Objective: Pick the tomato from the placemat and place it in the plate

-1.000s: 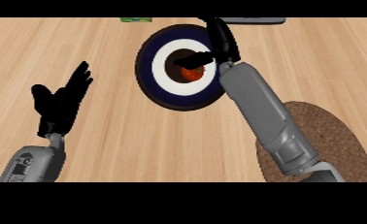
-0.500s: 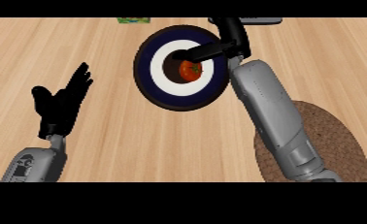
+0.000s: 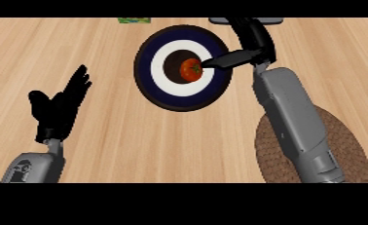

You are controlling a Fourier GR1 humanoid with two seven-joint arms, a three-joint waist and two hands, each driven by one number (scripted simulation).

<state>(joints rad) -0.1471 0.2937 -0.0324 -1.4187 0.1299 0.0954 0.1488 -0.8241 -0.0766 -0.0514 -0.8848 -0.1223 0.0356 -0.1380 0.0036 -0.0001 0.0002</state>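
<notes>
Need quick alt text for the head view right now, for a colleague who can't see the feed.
A red tomato sits in the dark centre of a round blue-and-white plate on a wooden counter, with the right hand open beside it, thumb pointing at it. The left hand rests open at the left; a brown placemat lies lower right.

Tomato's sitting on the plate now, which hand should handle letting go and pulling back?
The right hand: its thumb reaches the tomato at the plate's centre. The left hand rests open at the left, away from it.
</notes>
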